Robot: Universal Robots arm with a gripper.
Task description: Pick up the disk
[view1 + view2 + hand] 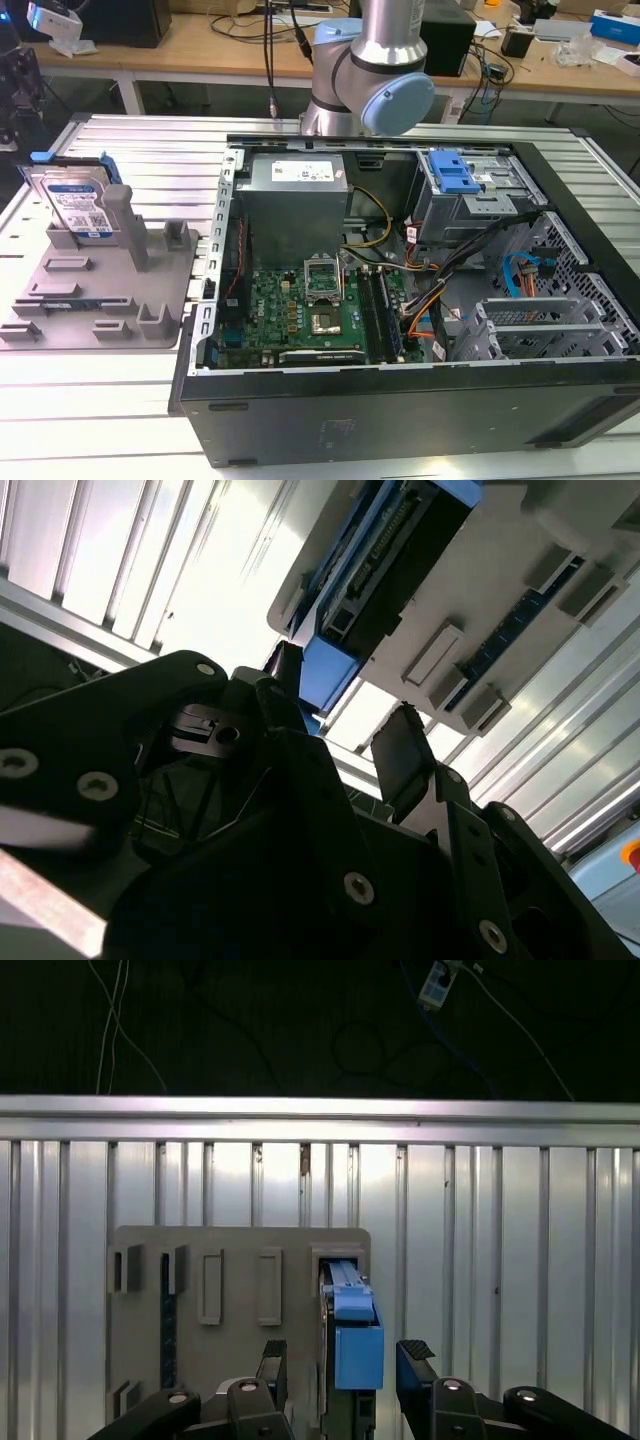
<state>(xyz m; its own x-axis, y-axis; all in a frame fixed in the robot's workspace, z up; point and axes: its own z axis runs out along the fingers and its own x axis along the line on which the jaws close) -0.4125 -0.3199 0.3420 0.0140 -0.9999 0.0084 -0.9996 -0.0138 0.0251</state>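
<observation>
- Ribbed metal table (120, 140) fills the exterior view, with wooden benches and cables behind it. An open computer case (400, 410) lies on it, its motherboard (300, 310) and grey power supply (295, 200) facing up, and a blue-handled drive cage (465, 190) sits in the far corner.
- Toward the exterior view's left, beside the case, lies a grey fixture plate (100, 290) with upright posts. The disk (78, 210) stands on edge in the plate's far corner, label toward the camera, a blue rail along its upper edge.
- The arm (375, 70) rises behind the case, grey tube and pale blue joint cap.
- In the second wrist view the gripper (345, 700) is black and released: its two fingers (400, 745) stand apart, with a blue end of the disk (390, 550) between them. The disk's dark connector edge runs on beyond that, seated in the fixture plate (520, 540).
- In the first wrist view the camera looks straight down on the fixture plate (230, 1260) and table (500, 1260). The disk (352, 1325) shows edge-on in a corner slot, blue rail uppermost.
- The gripper (345, 1355) straddles that rail, fingers (415, 1352) spread, with a visible gap on each side; nothing is grasped.
</observation>
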